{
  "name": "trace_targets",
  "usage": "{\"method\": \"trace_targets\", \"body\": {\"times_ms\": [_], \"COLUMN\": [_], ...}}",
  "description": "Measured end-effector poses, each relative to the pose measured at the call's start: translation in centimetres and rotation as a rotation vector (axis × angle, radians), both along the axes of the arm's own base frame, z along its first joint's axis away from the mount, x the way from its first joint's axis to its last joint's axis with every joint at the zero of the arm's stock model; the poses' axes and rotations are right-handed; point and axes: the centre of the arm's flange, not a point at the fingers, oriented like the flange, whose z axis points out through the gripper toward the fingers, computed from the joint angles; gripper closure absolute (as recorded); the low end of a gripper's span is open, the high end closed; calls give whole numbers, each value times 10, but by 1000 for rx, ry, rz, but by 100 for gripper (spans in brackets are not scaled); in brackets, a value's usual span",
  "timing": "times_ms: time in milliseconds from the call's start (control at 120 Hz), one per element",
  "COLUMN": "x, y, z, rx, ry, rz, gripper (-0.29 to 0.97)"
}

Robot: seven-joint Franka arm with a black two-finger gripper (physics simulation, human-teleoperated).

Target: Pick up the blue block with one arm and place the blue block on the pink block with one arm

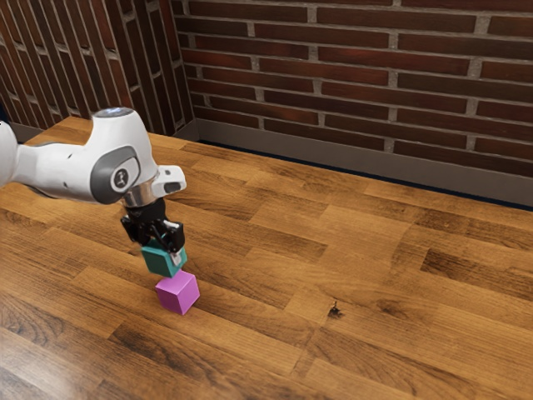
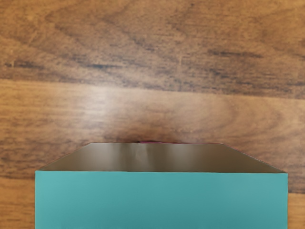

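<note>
1. Closest in, right under the hand in the wrist view: the blue block [image 2: 162, 200]. It shows a flat teal-green face, a darker shaded top and crisp, straight edges. A thin sliver of the pink block [image 2: 151, 141] peeks past its far edge.
2. On the exterior view's left, the arm [image 1: 75, 171] comes in over the worktop [image 1: 375, 250]. The gripper [image 1: 163, 247] points down, its fingers set about the block's width apart and clamped on the blue block [image 1: 163, 261] from two sides.
3. The blue block hangs just over the pink block [image 1: 177, 292], a touch toward the exterior view's left. Touching or just apart, I cannot tell. Both are well apart from the worktop's far edge.
4. Moving right, bare boards run wide. A small dark mark [image 1: 335, 310] sits well apart from the pink block.
5. The brick wall [image 1: 358, 75] rises behind the far edge.
</note>
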Motion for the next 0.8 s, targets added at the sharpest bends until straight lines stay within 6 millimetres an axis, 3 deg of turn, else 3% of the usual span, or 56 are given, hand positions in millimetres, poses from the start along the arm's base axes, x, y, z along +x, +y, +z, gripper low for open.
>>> {"method": "trace_targets", "body": {"times_ms": [242,800], "x": [-10,-11], "y": [-24,-8], "z": [-8,-7], "rx": [2,62], "ry": [-5,-31], "rz": [16,60], "gripper": [33,33]}}
